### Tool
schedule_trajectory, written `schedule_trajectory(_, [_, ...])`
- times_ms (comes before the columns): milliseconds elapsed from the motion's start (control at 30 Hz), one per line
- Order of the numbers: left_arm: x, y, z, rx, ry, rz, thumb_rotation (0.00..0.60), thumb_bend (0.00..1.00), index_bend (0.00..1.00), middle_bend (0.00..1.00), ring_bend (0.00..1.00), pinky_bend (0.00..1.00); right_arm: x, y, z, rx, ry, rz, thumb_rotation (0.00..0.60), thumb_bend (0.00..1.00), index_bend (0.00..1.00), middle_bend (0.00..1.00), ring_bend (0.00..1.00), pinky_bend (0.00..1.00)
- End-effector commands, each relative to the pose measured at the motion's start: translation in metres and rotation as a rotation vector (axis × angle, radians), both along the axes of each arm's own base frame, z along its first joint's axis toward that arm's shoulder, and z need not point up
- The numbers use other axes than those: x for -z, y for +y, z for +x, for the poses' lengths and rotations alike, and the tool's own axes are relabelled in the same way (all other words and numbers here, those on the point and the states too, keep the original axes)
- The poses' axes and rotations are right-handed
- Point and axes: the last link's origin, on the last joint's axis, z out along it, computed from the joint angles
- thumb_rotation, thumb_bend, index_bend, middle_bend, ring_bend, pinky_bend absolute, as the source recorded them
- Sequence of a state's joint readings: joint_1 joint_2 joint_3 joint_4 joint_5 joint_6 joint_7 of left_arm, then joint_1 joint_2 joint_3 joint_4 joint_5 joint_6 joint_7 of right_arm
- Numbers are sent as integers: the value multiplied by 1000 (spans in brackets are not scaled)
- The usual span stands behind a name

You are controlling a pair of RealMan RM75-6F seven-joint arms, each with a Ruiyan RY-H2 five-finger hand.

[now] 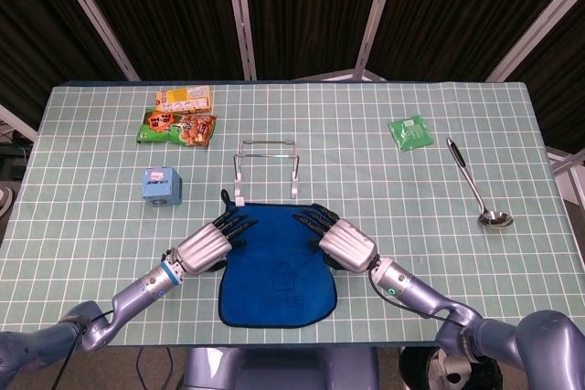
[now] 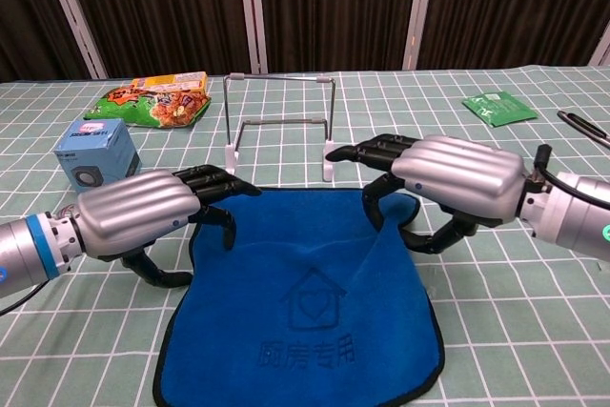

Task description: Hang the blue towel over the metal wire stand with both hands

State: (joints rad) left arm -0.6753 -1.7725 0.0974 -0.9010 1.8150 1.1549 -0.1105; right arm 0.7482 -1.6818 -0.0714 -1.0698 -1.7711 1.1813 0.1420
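From the head view, the left hand [image 1: 208, 246] lies at the far left corner of the blue towel [image 1: 277, 267], its dark fingers reaching over the towel's edge, and the right hand [image 1: 343, 242] lies at the far right corner in the same way; whether either one actually grips cloth cannot be told from above. The towel lies on the counter [image 1: 82, 216] with its right far corner lifted, its far edge just short of the feet of the one metal wire stand [image 1: 266, 169], which stands upright and bare. To the left sit one blue box [image 1: 160, 185] and two snack packets [image 1: 180, 117] side by side; to the right, well apart, lie one green sachet [image 1: 409, 131] and one ladle [image 1: 476, 187], with open grid cloth between them and the stand. In the chest view, the left hand [image 2: 143, 217] has its fingers curled down with the tips touching the towel's [image 2: 305, 312] left far corner, the thumb under and apart from them, nothing clamped. The right hand [image 2: 448, 181] arches over the right far corner, where the cloth rises in a fold up between its thumb and fingers, so it pinches the towel. The stand [image 2: 279, 121] stands just beyond both hands, its top bar free.
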Motion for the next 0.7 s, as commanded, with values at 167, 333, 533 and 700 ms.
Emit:
schedule_trajectory(167, [-1, 1, 1, -4, -11, 1, 600, 407, 542, 0, 0, 0, -1, 1, 0, -3, -1, 0, 600, 553, 629, 0, 0, 0])
schedule_trajectory(333, [-2, 1, 1, -17, -32, 0, 600, 463, 660, 0, 0, 0, -3, 2, 0, -5, -5, -2, 600, 553, 630, 0, 0, 0])
schedule_trajectory(533, [-7, 3, 5, -25, -75, 12, 600, 464, 711, 0, 0, 0, -11, 1, 1, -12, -22, -16, 600, 553, 630, 0, 0, 0])
schedule_trajectory(700, [-18, 6, 14, -14, -140, 42, 600, 467, 741, 0, 0, 0, -29, -3, 11, -42, -54, -56, 600, 553, 633, 0, 0, 0])
